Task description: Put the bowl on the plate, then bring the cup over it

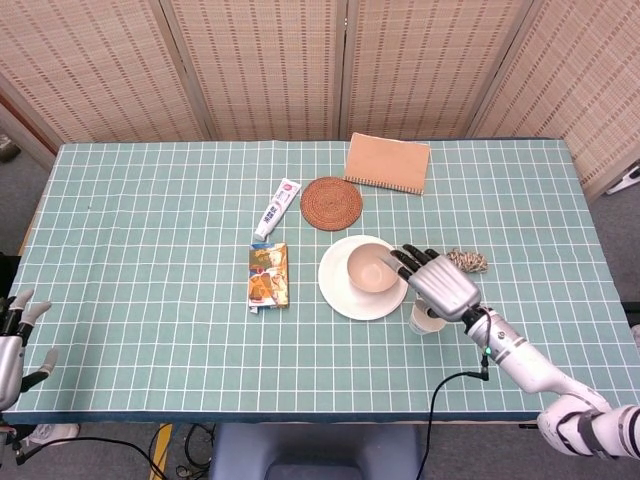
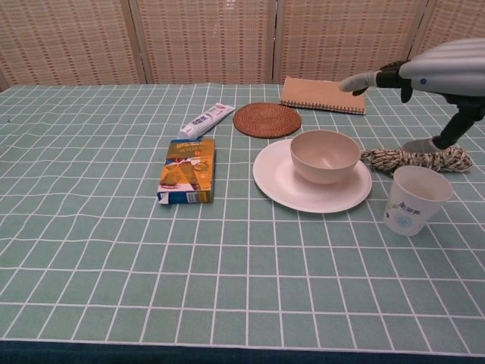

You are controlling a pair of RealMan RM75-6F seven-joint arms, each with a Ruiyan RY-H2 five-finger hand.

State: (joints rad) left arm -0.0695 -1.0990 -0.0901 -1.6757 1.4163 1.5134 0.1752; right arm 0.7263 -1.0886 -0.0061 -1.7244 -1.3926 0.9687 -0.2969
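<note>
A beige bowl [image 1: 372,268] [image 2: 325,155] sits upright on the white plate [image 1: 340,292] [image 2: 281,180], with nothing touching it. The white paper cup [image 2: 413,200] stands on the table to the right of the plate; in the head view only part of the cup [image 1: 424,319] shows under my right hand. My right hand [image 1: 440,283] [image 2: 432,80] hovers above the cup, fingers spread, holding nothing. At the lower left edge of the head view my left hand [image 1: 14,340] hovers over the table's left edge, fingers apart and empty.
An orange snack box [image 1: 268,276] [image 2: 185,171] lies left of the plate. A toothpaste tube [image 1: 277,208], a round woven coaster [image 1: 331,203] and a brown notebook [image 1: 387,163] lie behind it. A coil of rope [image 2: 418,158] lies behind the cup.
</note>
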